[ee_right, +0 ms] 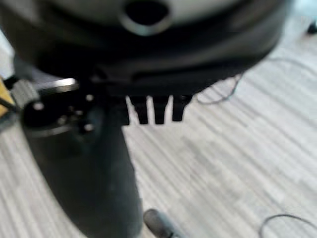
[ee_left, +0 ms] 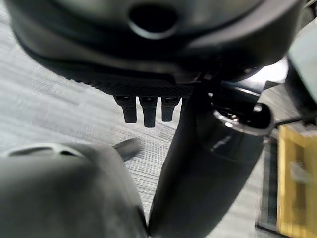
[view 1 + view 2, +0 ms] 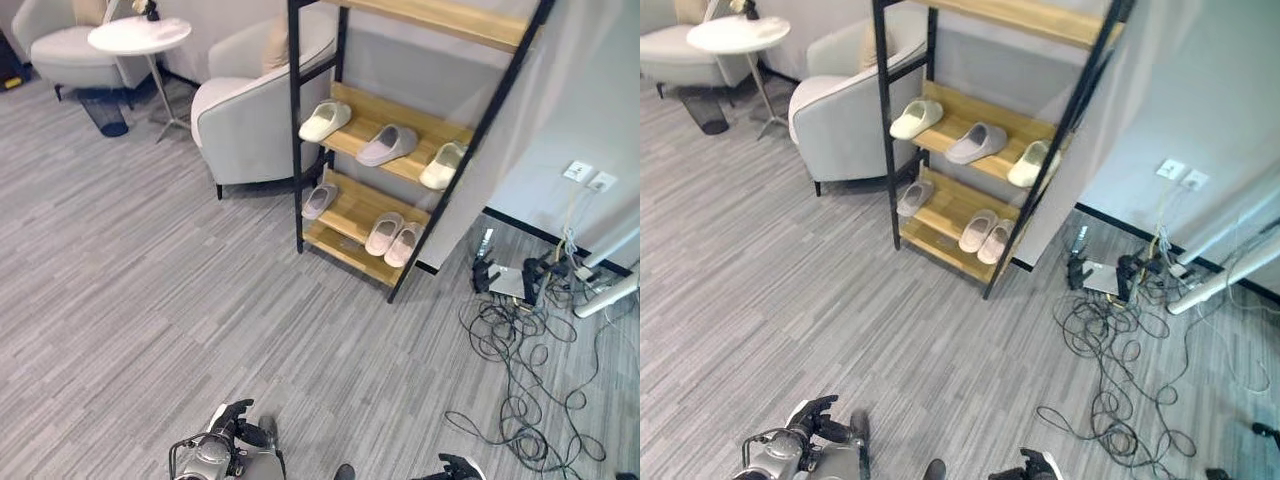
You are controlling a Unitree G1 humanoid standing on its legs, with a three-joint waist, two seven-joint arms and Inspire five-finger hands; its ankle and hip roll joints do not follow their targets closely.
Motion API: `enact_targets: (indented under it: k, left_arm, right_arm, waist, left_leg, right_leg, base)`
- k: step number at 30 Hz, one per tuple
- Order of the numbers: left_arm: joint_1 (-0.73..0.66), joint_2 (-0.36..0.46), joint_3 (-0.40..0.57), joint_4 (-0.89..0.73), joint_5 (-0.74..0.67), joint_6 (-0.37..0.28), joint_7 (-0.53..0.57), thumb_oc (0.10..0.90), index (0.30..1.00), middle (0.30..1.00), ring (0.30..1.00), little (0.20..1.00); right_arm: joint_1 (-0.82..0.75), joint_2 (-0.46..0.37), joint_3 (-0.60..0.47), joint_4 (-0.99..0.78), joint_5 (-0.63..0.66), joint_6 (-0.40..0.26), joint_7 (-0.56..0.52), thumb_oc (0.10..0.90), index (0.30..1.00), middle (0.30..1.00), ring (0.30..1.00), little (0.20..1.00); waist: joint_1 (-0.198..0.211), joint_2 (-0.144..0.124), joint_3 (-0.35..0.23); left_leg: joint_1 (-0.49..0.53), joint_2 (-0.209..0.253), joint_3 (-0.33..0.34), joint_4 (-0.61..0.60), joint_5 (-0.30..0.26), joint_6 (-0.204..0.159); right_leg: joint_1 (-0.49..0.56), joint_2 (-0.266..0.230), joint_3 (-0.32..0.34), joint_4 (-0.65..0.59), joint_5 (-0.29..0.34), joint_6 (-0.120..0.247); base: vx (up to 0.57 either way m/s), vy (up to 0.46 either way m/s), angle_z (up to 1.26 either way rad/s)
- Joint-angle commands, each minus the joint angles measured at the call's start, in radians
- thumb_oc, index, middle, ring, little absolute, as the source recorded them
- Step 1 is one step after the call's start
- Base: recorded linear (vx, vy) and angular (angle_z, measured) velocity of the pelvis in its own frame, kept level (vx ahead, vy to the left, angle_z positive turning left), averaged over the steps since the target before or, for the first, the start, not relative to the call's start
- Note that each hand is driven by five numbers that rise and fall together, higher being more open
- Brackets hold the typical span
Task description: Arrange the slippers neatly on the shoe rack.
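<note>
Already six slippers sit on the shoe rack (image 3: 345,225) far ahead: three on its middle shelf (image 3: 400,130), three on the lower shelf (image 3: 365,210). Left robot hand (image 3: 232,418) and right robot hand (image 3: 458,466) hang near, fingers straight, holding nothing.

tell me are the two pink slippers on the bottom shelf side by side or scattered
Side by side: the pink slippers lie touching, toes pointing the same way, on the lower shelf of the shoe rack.
</note>
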Motion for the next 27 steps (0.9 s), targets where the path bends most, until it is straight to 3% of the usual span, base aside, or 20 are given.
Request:
enact_targets:
  k: [1, 3, 6, 10, 12, 16, 20, 24, 27]
  left_arm:
    - [0.053, 0.011, -0.028, 0.039, 0.022, -0.001, 0.009, 0.8, 0.9, 0.9, 0.9, 0.9]
    - [0.066, 0.014, -0.011, 0.05, 0.024, 0.004, 0.009, 0.8, 0.9, 0.9, 0.9, 0.9]
    - [0.069, 0.023, 0.0, 0.052, 0.024, 0.007, 0.004, 0.8, 0.9, 0.9, 0.9, 0.9]
    - [0.057, 0.04, 0.003, 0.039, 0.012, 0.007, 0.007, 0.8, 0.9, 0.9, 0.9, 0.9]
    - [0.053, 0.044, -0.003, 0.033, 0.01, 0.005, 0.009, 0.8, 0.9, 0.9, 0.9, 0.9]
    - [0.05, 0.038, -0.007, 0.034, 0.009, 0.003, 0.01, 0.8, 0.9, 0.9, 0.9, 0.9]
    - [0.048, 0.031, -0.002, 0.039, 0.002, 0.0, 0.004, 0.8, 0.9, 0.9, 0.9, 0.9]
    - [0.05, 0.026, -0.007, 0.041, 0.017, -0.004, 0.003, 0.8, 0.9, 0.9, 0.9, 0.9]
    - [0.062, 0.012, -0.007, 0.048, 0.024, -0.002, -0.003, 0.8, 0.9, 0.9, 0.9, 0.9]
  right_arm:
    - [-0.006, -0.049, -0.011, -0.042, 0.014, -0.03, -0.024, 0.8, 0.9, 0.9, 0.9, 0.9]
    - [0.0, -0.034, -0.006, -0.034, -0.009, -0.028, -0.02, 0.8, 0.9, 0.9, 0.9, 0.9]
    - [-0.007, -0.023, -0.01, -0.039, -0.016, -0.028, -0.012, 0.8, 0.9, 0.9, 0.9, 0.9]
    - [-0.026, -0.016, -0.005, -0.064, -0.017, -0.029, -0.004, 0.8, 0.9, 0.9, 0.9, 0.9]
    - [-0.03, -0.013, 0.0, -0.07, -0.016, -0.029, -0.005, 0.8, 0.9, 0.9, 0.9, 0.9]
    - [-0.031, -0.019, 0.005, -0.071, -0.021, -0.026, -0.004, 0.8, 0.9, 0.9, 0.9, 0.9]
    - [-0.032, -0.025, 0.002, -0.073, -0.02, -0.018, 0.001, 0.8, 0.9, 0.9, 0.9, 0.9]
    - [-0.022, -0.025, 0.0, -0.077, -0.014, -0.022, 0.001, 0.8, 0.9, 0.9, 0.9, 0.9]
    - [-0.001, -0.026, -0.01, -0.072, 0.0, -0.029, 0.003, 0.8, 0.9, 0.9, 0.9, 0.9]
  waist:
    - [0.053, 0.015, -0.02]
    - [0.064, 0.003, -0.045]
    - [0.066, -0.007, -0.051]
    - [0.039, 0.023, -0.035]
    - [0.028, 0.036, -0.032]
    - [0.012, 0.042, -0.032]
    - [-0.026, 0.038, -0.022]
    - [-0.039, 0.029, -0.027]
    - [-0.048, 0.029, -0.058]
  left_leg:
    - [0.001, -0.031, -0.045, 0.084, 0.036, 0.049]
    - [0.024, -0.056, -0.063, 0.11, 0.012, 0.075]
    - [0.067, -0.078, -0.053, 0.115, -0.032, 0.103]
    - [0.137, -0.086, -0.059, 0.103, -0.072, 0.145]
    - [0.175, -0.09, -0.065, 0.092, -0.091, 0.153]
    - [0.25, -0.107, -0.073, 0.056, -0.124, 0.153]
    - [0.327, -0.121, -0.103, 0.037, -0.16, 0.139]
    - [0.358, -0.128, -0.12, 0.042, -0.192, 0.13]
    - [0.382, -0.105, -0.118, 0.062, -0.226, 0.105]
  right_leg:
    - [-0.004, -0.024, 0.093, 0.052, -0.006, 0.115]
    - [0.009, -0.047, 0.102, 0.1, -0.026, 0.131]
    - [-0.027, -0.093, 0.107, 0.229, -0.002, 0.163]
    - [-0.179, -0.143, 0.113, 0.504, 0.116, 0.194]
    - [-0.221, -0.156, 0.099, 0.522, 0.126, 0.179]
    - [-0.264, -0.15, 0.048, 0.359, 0.093, 0.158]
    - [-0.338, -0.131, 0.049, 0.173, 0.165, 0.183]
    - [-0.309, -0.12, 0.072, 0.113, 0.185, 0.182]
    - [-0.269, -0.109, 0.07, 0.091, 0.185, 0.17]
  base:
    - [0.17, 0.127, -0.33]
    - [0.3, 0.225, -0.54]
    - [0.23, 0.24, -0.18]
    - [0.1, 0.189, 0.05]
    - [0.25, 0.137, 0.23]
    - [0.25, 0.034, 0.05]
    - [0.3, -0.052, -0.15]
    - [0.23, -0.066, 0.19]
    - [0.27, -0.084, 0.25]
